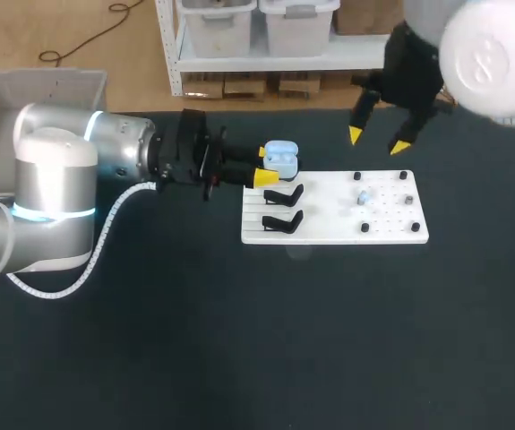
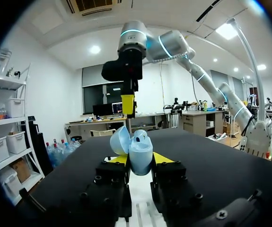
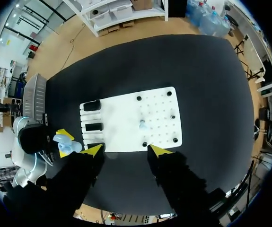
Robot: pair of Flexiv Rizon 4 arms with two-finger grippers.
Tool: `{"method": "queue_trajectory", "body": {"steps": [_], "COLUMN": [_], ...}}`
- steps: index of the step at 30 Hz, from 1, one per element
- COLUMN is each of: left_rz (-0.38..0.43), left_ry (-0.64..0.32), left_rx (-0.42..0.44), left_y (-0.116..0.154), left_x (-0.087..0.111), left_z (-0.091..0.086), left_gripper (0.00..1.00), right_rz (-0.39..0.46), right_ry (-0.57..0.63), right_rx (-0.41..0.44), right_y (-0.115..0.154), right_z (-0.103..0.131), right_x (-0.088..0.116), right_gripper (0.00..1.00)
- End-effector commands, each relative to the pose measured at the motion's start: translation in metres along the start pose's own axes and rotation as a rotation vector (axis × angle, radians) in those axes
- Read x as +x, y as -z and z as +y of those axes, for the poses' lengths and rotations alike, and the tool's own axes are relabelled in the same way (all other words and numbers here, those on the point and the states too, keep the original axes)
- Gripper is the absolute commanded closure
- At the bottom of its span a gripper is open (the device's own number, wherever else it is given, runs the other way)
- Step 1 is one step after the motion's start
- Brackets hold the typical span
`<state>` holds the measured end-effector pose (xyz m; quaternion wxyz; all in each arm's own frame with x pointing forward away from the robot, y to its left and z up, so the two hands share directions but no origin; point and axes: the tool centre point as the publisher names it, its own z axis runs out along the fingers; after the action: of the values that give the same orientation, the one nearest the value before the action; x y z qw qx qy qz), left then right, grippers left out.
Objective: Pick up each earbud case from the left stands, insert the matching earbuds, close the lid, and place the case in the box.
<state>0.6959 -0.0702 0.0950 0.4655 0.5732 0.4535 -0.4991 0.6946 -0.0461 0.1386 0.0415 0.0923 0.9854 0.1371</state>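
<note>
A black table [image 1: 239, 358] filled the scene, with the left arm [image 1: 60, 197] lying low across its left side and the right arm [image 1: 499, 54] hanging over the far right edge. A grey box [image 1: 24, 94] stood at the far left corner, well apart from the work. Near the table's middle lay a white board [image 1: 329, 231], with two empty black stands [image 1: 282, 194] along its left part and small dark pegs on its right. The left gripper [image 1: 270, 167] [image 2: 140, 160] pinched a pale blue earbud case [image 1: 281, 157] [image 2: 138, 149] [image 3: 65, 144] between its yellow tips, one on each side. The case, its lid swung open, was at the far left corner of the board, just beyond the far stand; it was held up in the air, not resting on a stand. The right gripper [image 1: 379, 139] [image 3: 126, 150] was above the board's far edge, its fingers spread wide and holding nothing. A single small earbud [image 1: 363, 197] [image 3: 142, 125] sat on the board among the pegs, well apart from the case.
</note>
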Motion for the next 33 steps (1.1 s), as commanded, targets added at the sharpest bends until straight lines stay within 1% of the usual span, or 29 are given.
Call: {"method": "queue_trajectory", "body": {"steps": [1,12,15,17,25,33], "left_rz": [0.0,0.0,0.0,0.0,0.0,0.0], "left_ry": [-0.003,-0.003,-0.003,-0.003,-0.003,-0.003], "left_rx": [-0.006,-0.006,-0.006,-0.006,-0.006,-0.006], "left_y": [0.0,0.0,0.0,0.0,0.0,0.0], "left_x": [0.0,0.0,0.0,0.0,0.0,0.0], "left_z": [-0.002,-0.002,-0.002,-0.002,-0.002,-0.002], "left_gripper": [1.0,1.0,1.0,1.0,1.0,1.0], "right_rz": [-0.045,-0.015,-0.003,0.006,0.035,0.049], "right_ry": [-0.014,-0.064,-0.097,-0.116,-0.154,-0.162], "right_rx": [-0.062,0.032,0.05,0.067,0.107,0.121], "right_y": [-0.017,-0.053,-0.062,-0.068,-0.086,-0.097], "right_z": [-0.011,-0.025,-0.026,-0.026,-0.029,-0.03], "right_x": [0.0,0.0,0.0,-0.001,-0.001,-0.001], "right_gripper": [0.44,0.42,0.45,0.5,0.51,0.53]}}
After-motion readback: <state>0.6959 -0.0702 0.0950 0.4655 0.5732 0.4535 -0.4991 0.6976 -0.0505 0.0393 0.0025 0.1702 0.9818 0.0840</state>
